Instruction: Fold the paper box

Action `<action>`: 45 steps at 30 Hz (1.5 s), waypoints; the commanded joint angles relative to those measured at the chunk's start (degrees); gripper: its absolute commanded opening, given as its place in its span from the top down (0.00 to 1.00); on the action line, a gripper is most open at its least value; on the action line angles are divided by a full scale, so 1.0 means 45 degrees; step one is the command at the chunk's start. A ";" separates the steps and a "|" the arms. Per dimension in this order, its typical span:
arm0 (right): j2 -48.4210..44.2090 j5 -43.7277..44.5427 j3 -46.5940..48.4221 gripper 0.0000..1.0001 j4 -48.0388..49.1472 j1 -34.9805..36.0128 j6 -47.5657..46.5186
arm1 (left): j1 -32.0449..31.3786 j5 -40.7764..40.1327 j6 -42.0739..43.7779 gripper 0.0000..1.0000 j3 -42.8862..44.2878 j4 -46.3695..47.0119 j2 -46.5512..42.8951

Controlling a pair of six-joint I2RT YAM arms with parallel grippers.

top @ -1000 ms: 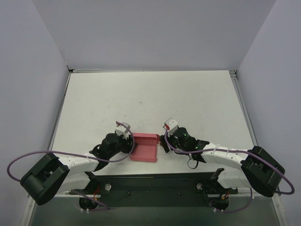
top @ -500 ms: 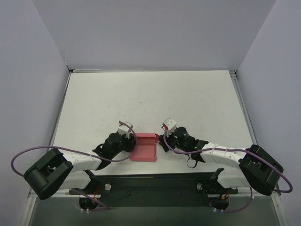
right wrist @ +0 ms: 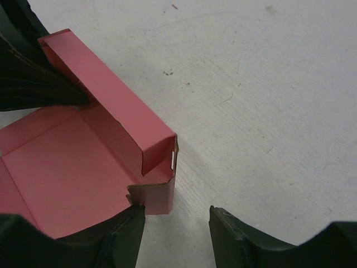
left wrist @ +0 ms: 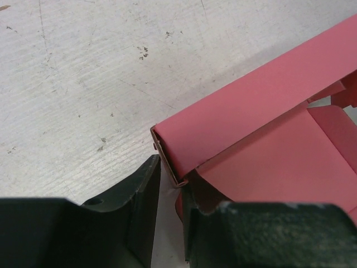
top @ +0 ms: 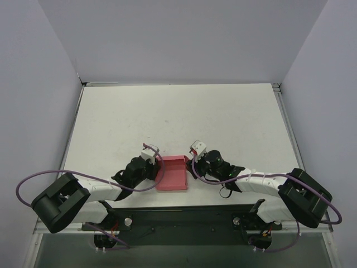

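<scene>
The paper box (top: 172, 174) lay on the table (top: 178, 117) near its front edge. The left gripper (left wrist: 172, 190) pinched one end of its raised back wall, seemingly to hold it upright. The right gripper (right wrist: 175, 231) gaped wide at the opposite corner, holding nothing.

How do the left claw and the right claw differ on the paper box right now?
The left claw stands narrow, its fingers straddling a raised wall of the paper box; the right claw gapes wide over bare table. Whether the left actually clamps the wall I cannot tell; the right holds nothing, a box corner beside one finger. Both flank the box.
</scene>
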 commanded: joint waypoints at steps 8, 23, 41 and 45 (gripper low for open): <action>0.0296 -0.0935 0.0287 0.56 0.1163 -0.0248 -0.0883 | -0.0087 0.0134 0.0288 0.78 0.0680 0.0766 0.0387; 0.0451 -0.1639 0.0521 0.62 0.1377 -0.0248 -0.0610 | -0.0282 0.0369 0.0522 0.79 0.0680 0.1039 0.0602; 0.1272 -0.1522 0.0619 0.73 0.2782 -0.0131 0.0230 | -0.1415 -0.0647 0.1206 0.79 0.0992 0.0863 0.1011; 0.1526 -0.1503 0.0678 0.77 0.2939 -0.0092 0.0269 | -0.1493 -0.0667 0.1225 0.79 0.1032 0.0844 0.1090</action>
